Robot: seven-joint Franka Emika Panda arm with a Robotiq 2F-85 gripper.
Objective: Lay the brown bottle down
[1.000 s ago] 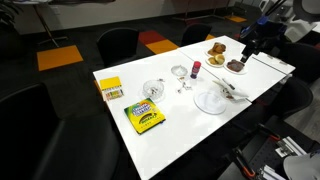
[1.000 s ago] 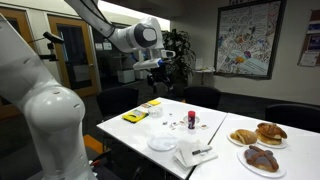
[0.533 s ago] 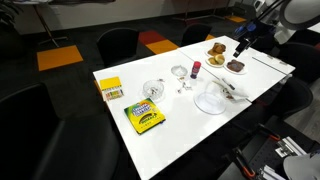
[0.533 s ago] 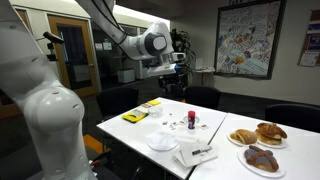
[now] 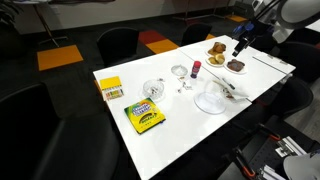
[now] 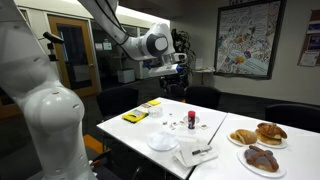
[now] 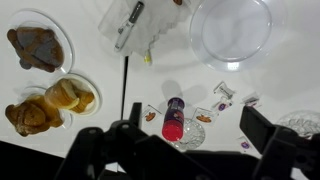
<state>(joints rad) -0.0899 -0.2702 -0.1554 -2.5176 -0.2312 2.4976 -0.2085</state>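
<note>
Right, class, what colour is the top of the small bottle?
Reddish-pink, above a dark brown body; the bottle shows best in the wrist view.

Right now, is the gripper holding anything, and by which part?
Nothing. The gripper is open in the air; the brown bottle stands untouched on the table.

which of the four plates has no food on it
The large white plate next to the napkin: it is bare. The other three are smaller and hold food, one a dark pastry, two golden pastries.
</note>
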